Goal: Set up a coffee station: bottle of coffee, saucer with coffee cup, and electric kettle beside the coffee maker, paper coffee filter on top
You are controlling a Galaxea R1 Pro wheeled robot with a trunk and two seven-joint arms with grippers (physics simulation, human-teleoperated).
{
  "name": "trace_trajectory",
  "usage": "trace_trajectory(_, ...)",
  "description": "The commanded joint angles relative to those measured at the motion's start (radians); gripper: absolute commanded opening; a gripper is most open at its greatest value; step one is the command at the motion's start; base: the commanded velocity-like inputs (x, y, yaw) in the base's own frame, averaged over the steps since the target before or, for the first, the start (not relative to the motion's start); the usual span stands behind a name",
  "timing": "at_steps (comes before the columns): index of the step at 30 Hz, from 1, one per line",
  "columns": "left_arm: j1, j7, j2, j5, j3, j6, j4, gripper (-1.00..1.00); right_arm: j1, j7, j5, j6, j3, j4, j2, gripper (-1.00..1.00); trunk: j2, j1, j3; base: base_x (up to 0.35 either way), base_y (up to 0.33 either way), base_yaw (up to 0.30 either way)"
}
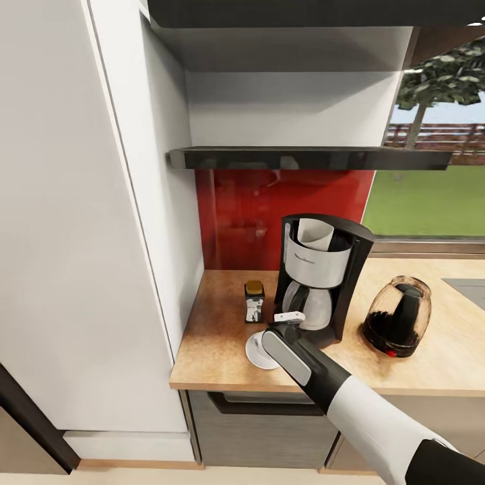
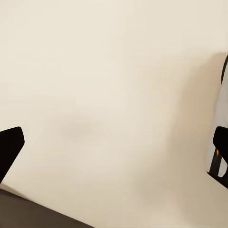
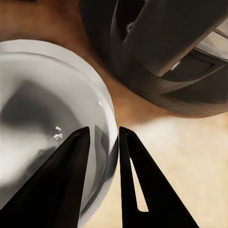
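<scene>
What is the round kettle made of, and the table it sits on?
The electric kettle looks like brownish see-through glass, since its dark inside shows through, on a black, probably plastic base. The kitchen countertop looks like pale matte wood with a speckled grain.

Black coffee maker [image 1: 322,279], white saucer [image 1: 258,351], prob. gold-lidded jar [image 1: 254,301].

free: countertop [image 1: 209,350] left | blocked: coffee maker [image 1: 322,269], shelf [image 1: 303,158] overhead
</scene>
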Motion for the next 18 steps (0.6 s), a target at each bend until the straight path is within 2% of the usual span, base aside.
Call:
trace_trajectory(1,0.0,0.003,0.0,-0.011,0.006,-0.004,0.0,1.0,-0.001,-0.006,-0.007,0.004,0.002,-0.001,0.0,-1.0,-0.002,0.001,-0.002,0.0,0.0,0.0)
trace_trajectory(18,0.0,0.003,0.0,-0.011,0.006,-0.004,0.0,1.0,-0.001,-0.004,-0.008,0.002,0.002,0.026,0.0,-1.0,-0.002,0.001,-0.002,0.016,0.016,0.0)
